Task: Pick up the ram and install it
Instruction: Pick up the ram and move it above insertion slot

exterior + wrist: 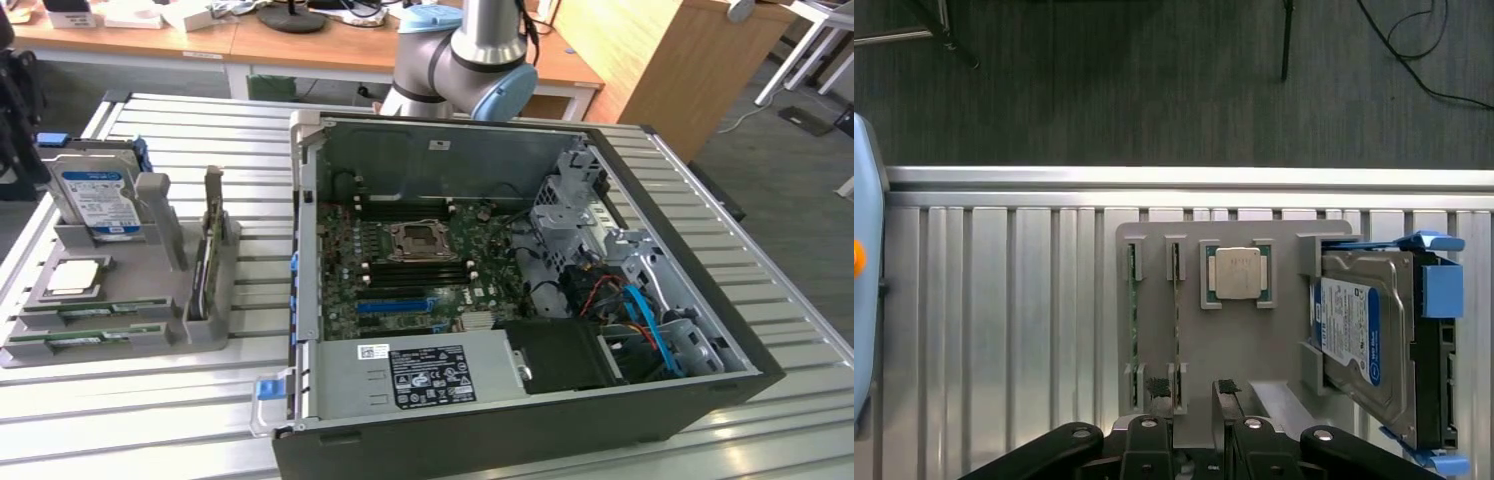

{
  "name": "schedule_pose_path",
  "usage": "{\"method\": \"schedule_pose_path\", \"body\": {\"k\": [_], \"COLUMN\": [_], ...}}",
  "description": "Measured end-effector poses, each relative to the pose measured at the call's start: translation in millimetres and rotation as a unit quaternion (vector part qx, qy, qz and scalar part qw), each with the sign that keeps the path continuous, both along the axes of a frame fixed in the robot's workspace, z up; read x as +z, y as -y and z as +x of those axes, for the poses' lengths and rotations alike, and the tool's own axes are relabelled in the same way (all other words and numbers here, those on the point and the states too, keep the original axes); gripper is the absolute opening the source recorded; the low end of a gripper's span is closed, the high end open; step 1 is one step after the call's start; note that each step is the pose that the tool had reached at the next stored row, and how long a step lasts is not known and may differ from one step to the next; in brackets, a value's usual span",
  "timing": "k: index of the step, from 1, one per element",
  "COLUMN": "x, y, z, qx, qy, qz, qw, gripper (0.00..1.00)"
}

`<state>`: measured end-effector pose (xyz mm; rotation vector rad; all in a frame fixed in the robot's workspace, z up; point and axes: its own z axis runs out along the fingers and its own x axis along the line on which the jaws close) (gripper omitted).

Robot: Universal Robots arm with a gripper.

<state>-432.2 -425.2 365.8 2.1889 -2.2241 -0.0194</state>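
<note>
Two ram sticks (pixel 1132 320) (pixel 1176 300), thin and green, lie side by side in slots of a grey holder (pixel 1254 345). In the exterior view they sit at the holder's front (pixel 83 313), and a further thin board (pixel 210 235) stands on edge in the holder's right part. My gripper (pixel 1199 448) hangs above the holder's edge, open, with nothing between its black fingers (pixel 1145 440). It is beside the ends of the two sticks and touches neither.
The holder also carries a square silver-topped processor (pixel 1237 273) and a blue-labelled hard drive (pixel 1354 335). At the exterior view's right lies an open computer case (pixel 694 330) with its motherboard (pixel 400 290) exposed. All rest on a slatted metal table (pixel 134 420). The arm's base (pixel 467 60) stands behind the case.
</note>
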Motion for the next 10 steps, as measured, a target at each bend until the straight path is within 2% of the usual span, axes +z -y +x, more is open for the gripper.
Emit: {"method": "schedule_pose_path", "body": {"k": [10], "x": [-5.4], "y": [0.0], "z": [0.0], "qx": [0.001], "qy": [0.0], "qz": [-0.0002], "qw": [1.0], "gripper": [0.3]}}
